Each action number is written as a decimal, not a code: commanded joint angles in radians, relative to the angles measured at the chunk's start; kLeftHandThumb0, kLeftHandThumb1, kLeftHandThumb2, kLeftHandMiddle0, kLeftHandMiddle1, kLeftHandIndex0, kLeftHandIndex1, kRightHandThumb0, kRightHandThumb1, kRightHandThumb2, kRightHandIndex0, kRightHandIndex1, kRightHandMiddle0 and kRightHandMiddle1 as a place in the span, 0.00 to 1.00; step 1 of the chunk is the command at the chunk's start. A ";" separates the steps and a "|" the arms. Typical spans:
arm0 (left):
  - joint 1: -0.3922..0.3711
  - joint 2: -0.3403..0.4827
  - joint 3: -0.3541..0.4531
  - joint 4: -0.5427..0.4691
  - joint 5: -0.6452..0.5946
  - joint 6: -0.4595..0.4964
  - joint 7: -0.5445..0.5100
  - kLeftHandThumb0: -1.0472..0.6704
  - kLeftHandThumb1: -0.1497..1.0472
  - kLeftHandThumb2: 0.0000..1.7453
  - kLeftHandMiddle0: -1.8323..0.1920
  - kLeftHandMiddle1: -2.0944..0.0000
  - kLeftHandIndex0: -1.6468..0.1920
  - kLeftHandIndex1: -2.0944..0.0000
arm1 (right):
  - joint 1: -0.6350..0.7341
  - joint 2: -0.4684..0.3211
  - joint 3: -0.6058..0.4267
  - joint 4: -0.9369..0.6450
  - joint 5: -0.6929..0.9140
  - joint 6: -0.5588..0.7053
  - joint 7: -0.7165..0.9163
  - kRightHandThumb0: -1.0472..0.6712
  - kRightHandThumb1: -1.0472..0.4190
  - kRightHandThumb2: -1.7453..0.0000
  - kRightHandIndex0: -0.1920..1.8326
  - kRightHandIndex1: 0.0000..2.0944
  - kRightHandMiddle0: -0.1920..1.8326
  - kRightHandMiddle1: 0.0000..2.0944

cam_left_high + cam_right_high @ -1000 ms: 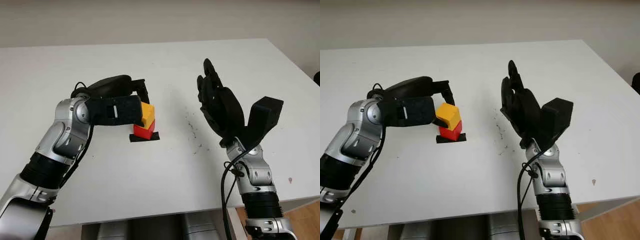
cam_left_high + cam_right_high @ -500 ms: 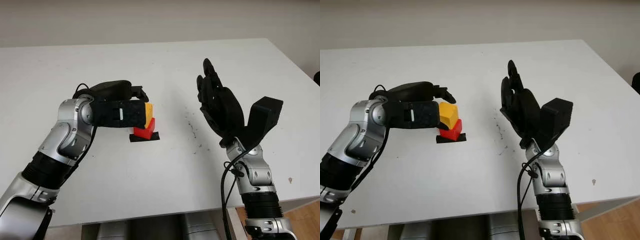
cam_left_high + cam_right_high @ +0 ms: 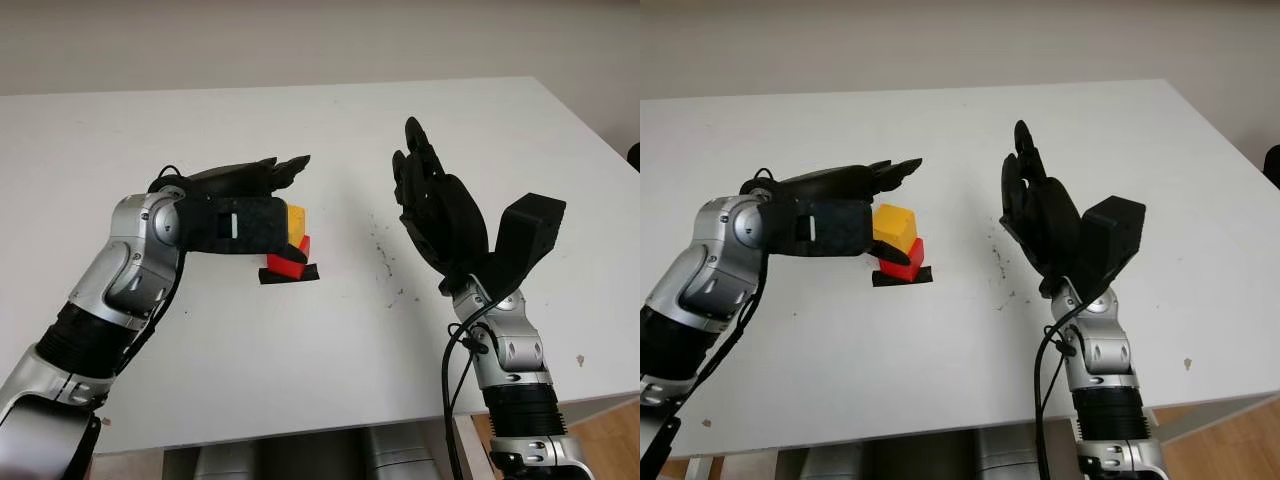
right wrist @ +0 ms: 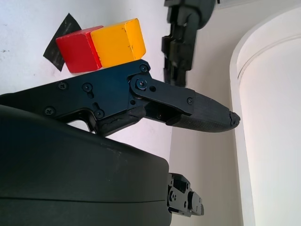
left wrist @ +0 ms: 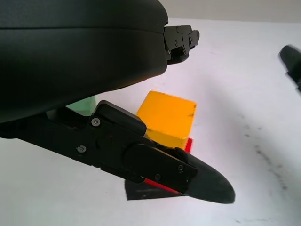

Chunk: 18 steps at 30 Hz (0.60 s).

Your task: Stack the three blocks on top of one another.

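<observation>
our left hand [image 3: 262, 190] is open just beside the stack, holding nothing, its fingers [image 3: 285, 167] reaching out above the yellow block [image 3: 894, 222]. the yellow block sits on the red block [image 3: 906, 258], and the red one on a flat piece of black tape [image 3: 902, 276] on the white surface [image 3: 330, 340]. the yellow block looks a little turned against the red one. our right hand [image 3: 438, 205] is open too, raised well apart on the other side. we judge the stacking is partway, with the green block still to be stacked: the release step. next we must draw the left hand away without brushing the stack.
</observation>
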 commanded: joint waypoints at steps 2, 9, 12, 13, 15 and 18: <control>0.009 0.021 0.093 -0.076 -0.080 0.029 -0.010 0.04 0.97 0.03 1.00 1.00 1.00 1.00 | -0.008 0.003 -0.006 -0.008 0.007 -0.003 -0.003 0.17 0.00 0.60 0.00 0.00 0.00 0.00; 0.071 0.073 0.364 -0.182 -0.215 0.047 0.147 0.11 0.92 0.02 0.96 0.98 0.94 0.97 | -0.007 0.002 -0.005 -0.004 0.008 -0.003 0.001 0.17 0.00 0.60 0.00 0.00 0.00 0.00; 0.099 0.113 0.438 -0.198 -0.241 0.041 0.186 0.16 0.91 0.02 0.93 0.96 0.91 0.96 | -0.009 0.003 -0.005 0.000 0.007 -0.003 -0.001 0.17 0.00 0.60 0.00 0.00 0.00 0.00; 0.107 0.131 0.464 -0.199 -0.254 0.043 0.188 0.17 0.90 0.02 0.92 0.96 0.90 0.96 | -0.010 0.003 -0.006 0.002 0.008 -0.003 -0.001 0.17 0.00 0.60 0.00 0.00 0.00 0.00; 0.119 0.174 0.506 -0.189 -0.277 0.045 0.182 0.21 0.89 0.02 0.91 0.96 0.88 0.95 | -0.011 0.004 -0.006 0.005 0.006 -0.004 -0.004 0.17 0.00 0.60 0.00 0.00 0.00 0.00; 0.121 0.277 0.512 -0.143 -0.269 0.072 0.148 0.27 0.84 0.02 0.89 0.96 0.83 0.94 | -0.011 0.001 -0.005 0.009 0.002 -0.011 -0.003 0.17 0.00 0.60 0.00 0.00 0.00 0.00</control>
